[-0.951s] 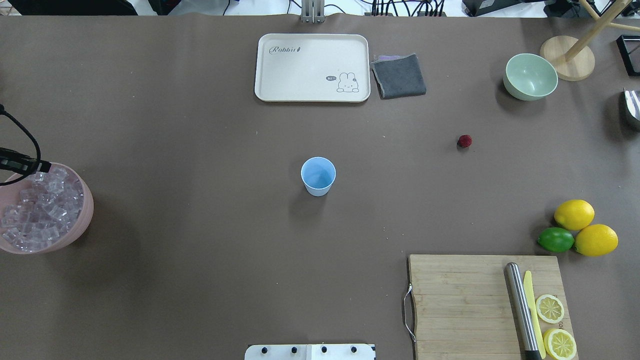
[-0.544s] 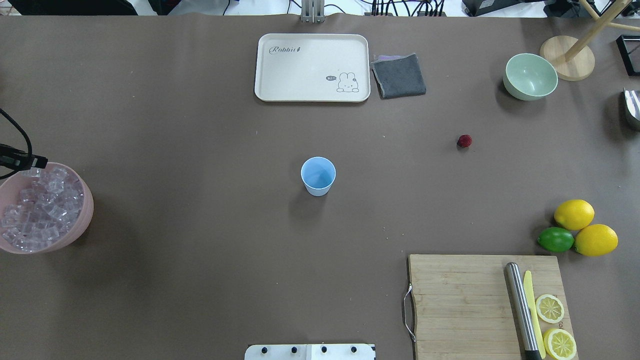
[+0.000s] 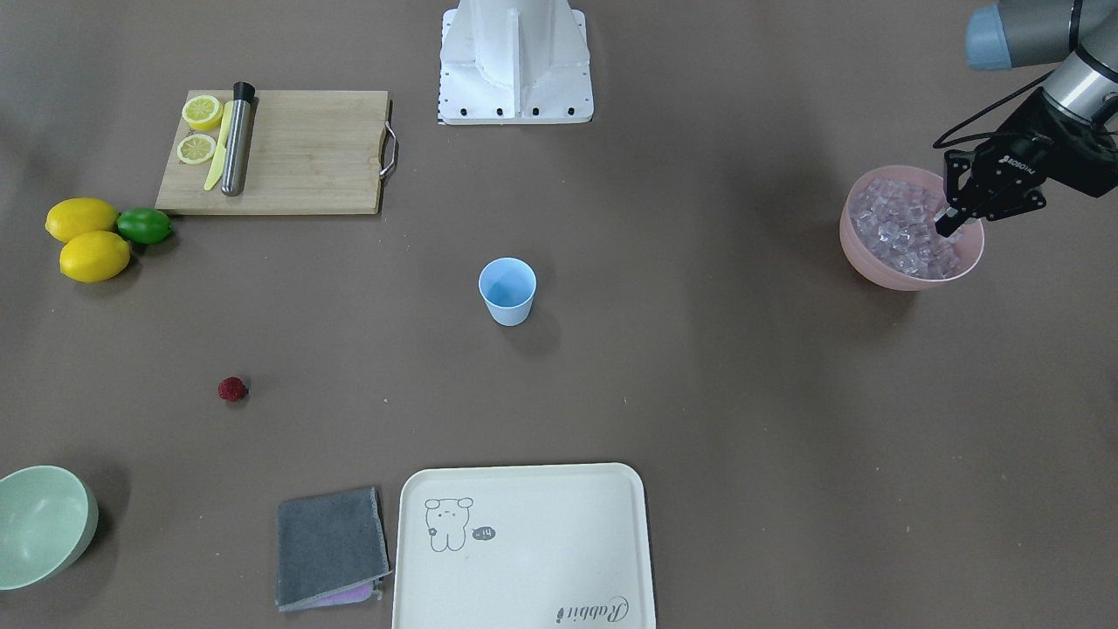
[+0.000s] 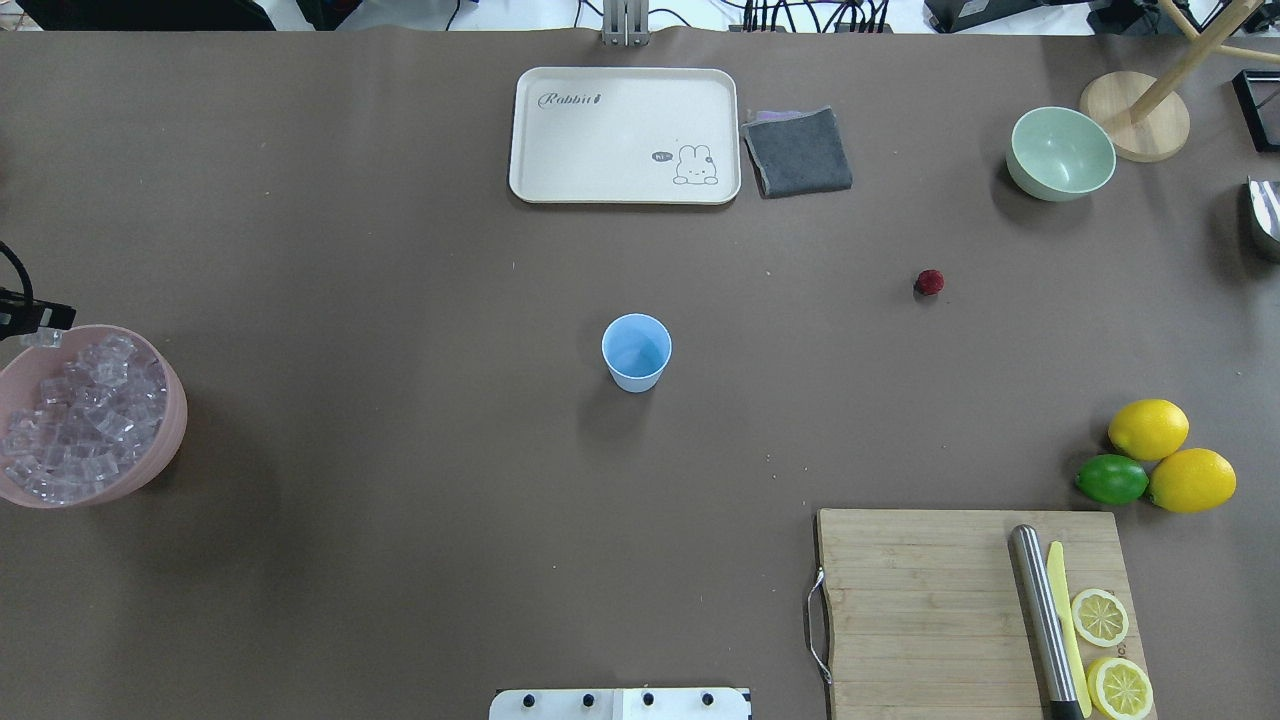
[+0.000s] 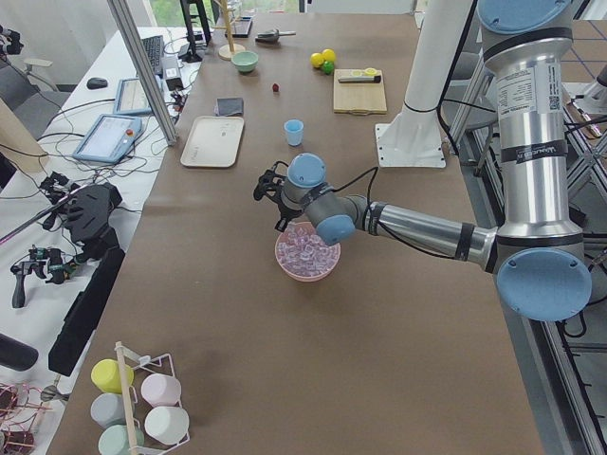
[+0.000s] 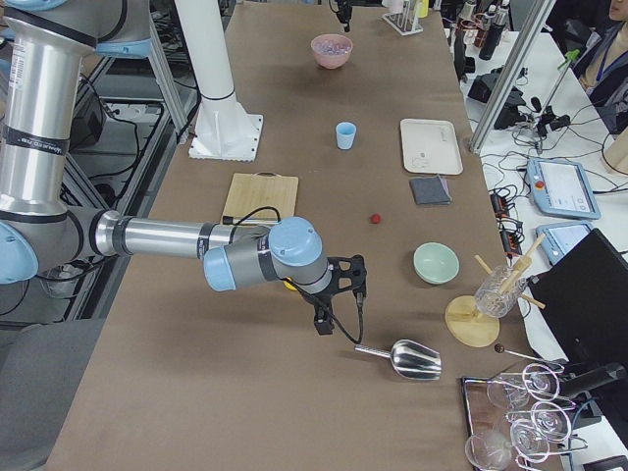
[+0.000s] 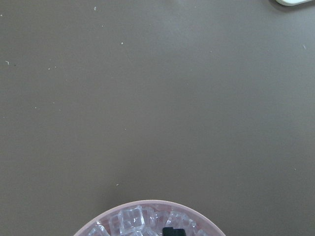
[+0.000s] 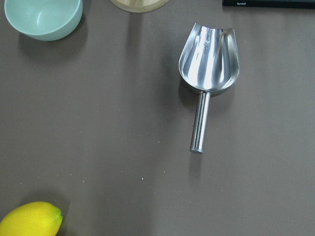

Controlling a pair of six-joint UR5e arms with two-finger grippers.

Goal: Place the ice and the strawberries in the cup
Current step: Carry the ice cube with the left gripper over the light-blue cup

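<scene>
Hanging over the pink bowl (image 3: 873, 266), the left tool (image 3: 948, 220) points its tips down at the ice (image 3: 904, 229) heaped inside. Its jaws look drawn close and a pale cube may sit between them, but I cannot tell whether they grip anything. From there the cup (image 3: 507, 293) stands upright, seemingly empty, in the middle of the counter (image 3: 699, 349). It is well apart from the bowl, toward the robot's right, so the carry would be a sideways run to above its rim. The strawberry (image 3: 231, 389) lies alone farther on, past the cup on the right arm's side, so that arm is nearer to it. The right tool (image 6: 321, 322) hovers above the counter near a metal scoop (image 8: 209, 59), well apart from the berry. Its jaws are wide apart.
</scene>
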